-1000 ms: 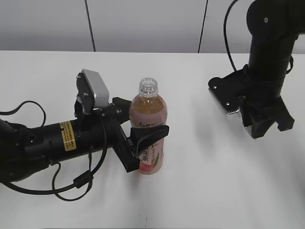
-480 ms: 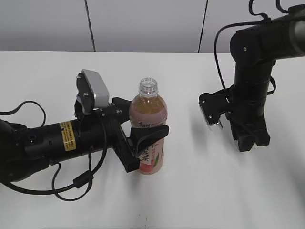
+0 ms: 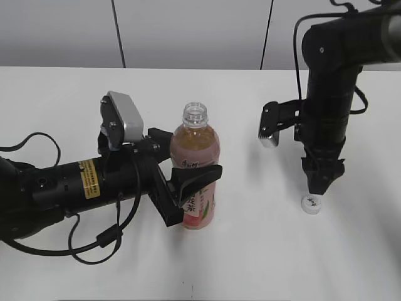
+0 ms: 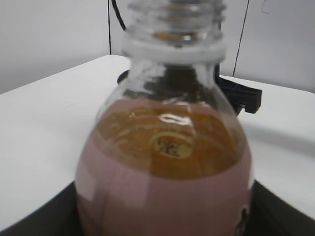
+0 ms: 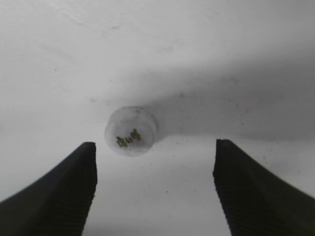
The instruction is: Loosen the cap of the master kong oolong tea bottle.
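The master kong oolong tea bottle point(image 3: 195, 175) stands upright on the white table, its neck open with no cap on it. My left gripper point(image 3: 188, 191) is shut on the bottle's labelled middle; the left wrist view shows the bottle point(image 4: 165, 167) filling the frame between the dark fingers. The white cap point(image 3: 311, 204) lies on the table to the right, top side up, with a small dark mark. My right gripper point(image 3: 321, 182) points straight down just above it, open and empty. In the right wrist view the cap point(image 5: 131, 131) lies beyond the spread fingertips point(image 5: 74, 187).
The table's far edge meets a grey wall with dark vertical seams. A black cable point(image 3: 81, 241) loops on the table under my left arm. Bare white table point(image 3: 269, 251) lies between the bottle and the cap.
My right arm has swung left and down and turned its gripper to point at the table. The cap now lies on the table under it. The left arm and bottle have not moved.
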Controlling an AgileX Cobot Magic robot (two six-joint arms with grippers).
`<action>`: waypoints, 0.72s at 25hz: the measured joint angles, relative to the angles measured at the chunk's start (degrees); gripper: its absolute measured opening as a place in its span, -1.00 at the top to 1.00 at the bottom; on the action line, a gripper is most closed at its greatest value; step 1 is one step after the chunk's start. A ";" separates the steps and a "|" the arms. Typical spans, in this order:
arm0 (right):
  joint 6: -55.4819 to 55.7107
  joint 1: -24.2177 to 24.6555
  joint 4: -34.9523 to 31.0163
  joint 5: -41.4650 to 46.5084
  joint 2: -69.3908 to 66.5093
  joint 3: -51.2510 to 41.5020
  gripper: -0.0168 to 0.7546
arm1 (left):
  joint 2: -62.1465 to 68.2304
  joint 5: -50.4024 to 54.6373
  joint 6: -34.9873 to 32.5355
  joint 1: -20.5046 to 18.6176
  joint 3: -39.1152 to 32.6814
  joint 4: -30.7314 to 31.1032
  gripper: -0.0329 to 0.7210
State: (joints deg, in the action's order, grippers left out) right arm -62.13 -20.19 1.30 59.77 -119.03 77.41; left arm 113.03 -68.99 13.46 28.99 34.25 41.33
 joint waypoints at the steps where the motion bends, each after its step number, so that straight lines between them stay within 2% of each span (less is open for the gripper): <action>1: 1.31 0.00 0.65 0.89 0.31 0.92 -0.47 | 0.00 0.00 0.00 0.00 0.00 0.00 -0.27; 5: 6.71 0.06 0.08 4.63 3.01 6.20 -0.39 | 0.00 0.00 0.00 0.00 0.00 0.00 -0.27; 7: 9.88 0.06 -2.64 6.20 4.03 9.19 -0.38 | 0.00 0.00 0.00 0.00 0.00 0.00 -0.27; 11: 22.98 0.06 -9.15 8.77 4.35 13.51 -0.37 | 0.00 0.00 0.00 0.00 0.00 0.03 -0.27; 13: 30.13 0.06 -8.73 9.07 4.61 13.88 -0.37 | 0.00 0.00 0.00 0.00 0.00 0.03 -0.27; 18: 47.66 0.06 -1.30 9.40 8.66 12.97 -0.37 | 0.00 0.00 0.00 0.00 0.00 0.03 -0.27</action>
State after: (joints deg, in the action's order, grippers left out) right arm -14.48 -20.13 0.00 69.17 -110.37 90.38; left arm 113.03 -68.99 13.46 28.99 34.25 41.36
